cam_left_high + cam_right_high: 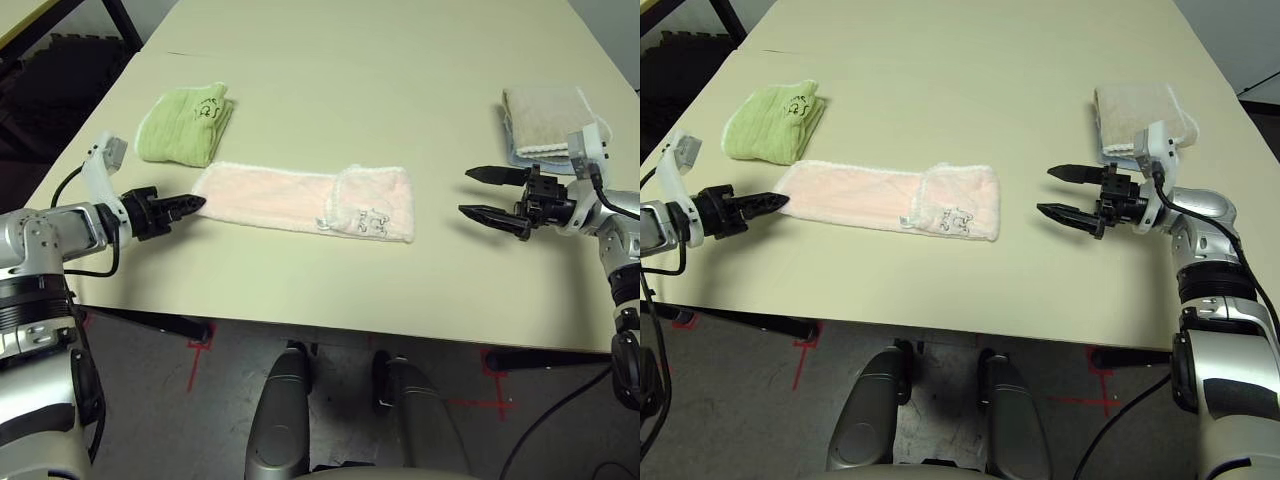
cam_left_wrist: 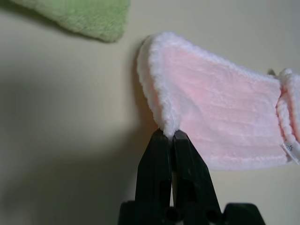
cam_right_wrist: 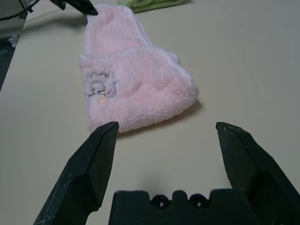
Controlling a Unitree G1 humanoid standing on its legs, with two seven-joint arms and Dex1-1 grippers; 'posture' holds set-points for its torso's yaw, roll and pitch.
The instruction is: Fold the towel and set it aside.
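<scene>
Left gripper [image 2: 169, 135] is closed on the corner hem of the towel [image 1: 300, 198] — only a thin pinch of the whitish edge sits between the tips. Right gripper [image 1: 494, 194] stands wide, holding nothing, level with the towel's other end and just short of it.

The towel lies as a long strip between the two grippers, its end nearest the right jaws doubled over with the printed mark up.

Risks, as I judge them:
- The shallow pinch may slip if the left arm pulls or lifts fast.
- Dragging the strip could undo the doubled end or skew the fold.
- A swing of the left end could brush the green towel [image 1: 185, 123] just beyond the left jaws.

The table [image 1: 380, 60] is pale, smooth and low-friction-looking, so cloth may slide. A stack of beige and blue towels [image 1: 545, 122] lies beyond the right jaws. Grey floor with red tape marks [image 1: 197, 350] below the table edge.
</scene>
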